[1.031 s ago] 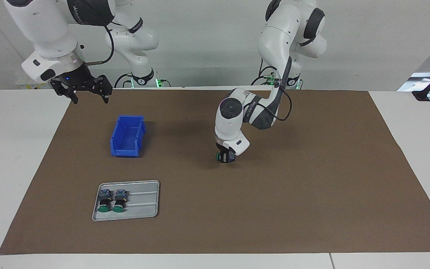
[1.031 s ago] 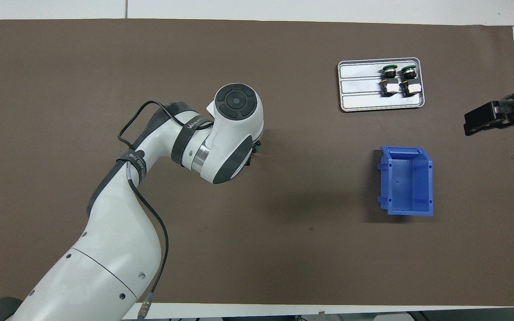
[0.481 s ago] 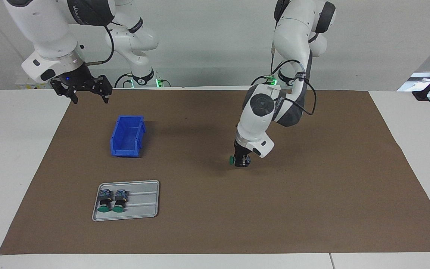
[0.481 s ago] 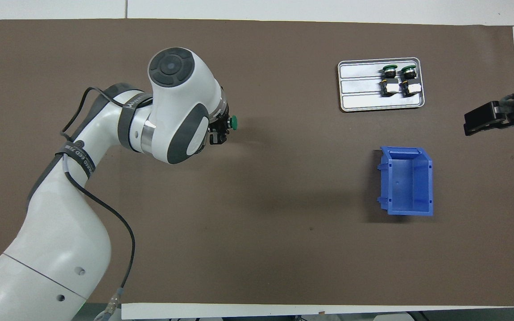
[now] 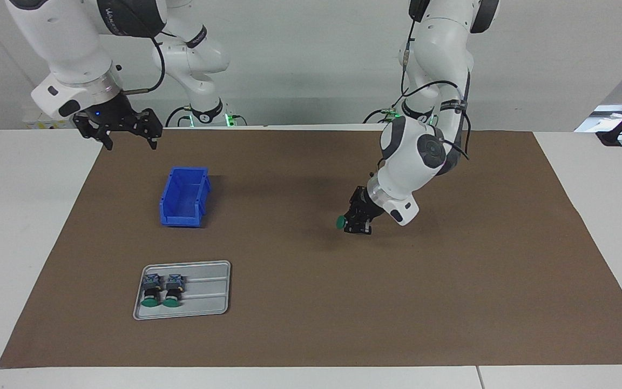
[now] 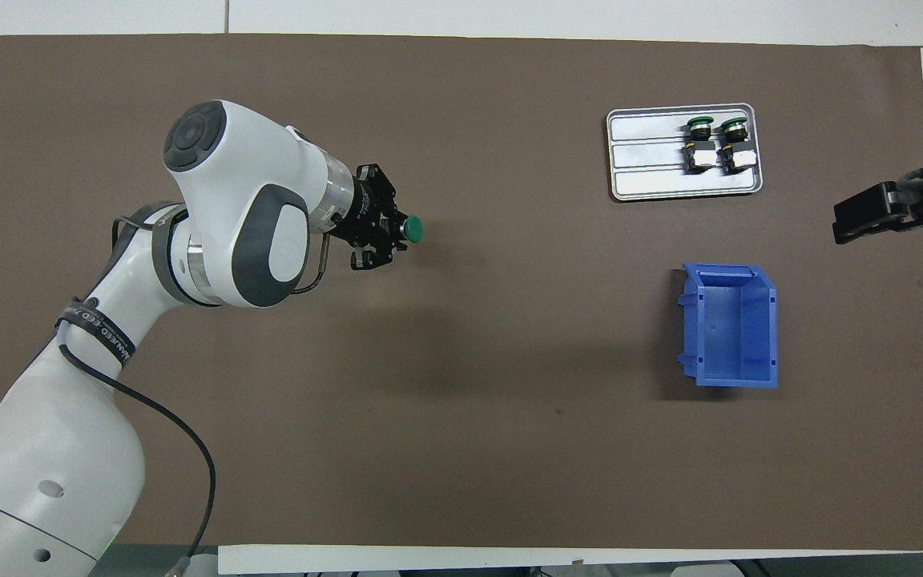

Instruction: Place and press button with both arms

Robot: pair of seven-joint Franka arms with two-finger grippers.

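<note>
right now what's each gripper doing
left gripper: shut on the button, up over the mat.
right gripper: open, holding nothing, waiting above the table edge.

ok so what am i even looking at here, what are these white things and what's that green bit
The white things are two robot arms at a table covered by a brown mat. Both pictures show one moment: one camera faces the robots from across the table, the other looks down from above their own end.

The left gripper is over the middle of the mat, shut on a button, a small switch. The green bit is its cap, seen from above too.

The right gripper waits open, in the air over the mat's edge at the right arm's end.

On the mat lie a blue bin and, farther from the robots, a grey tray with two more buttons side by side.
</note>
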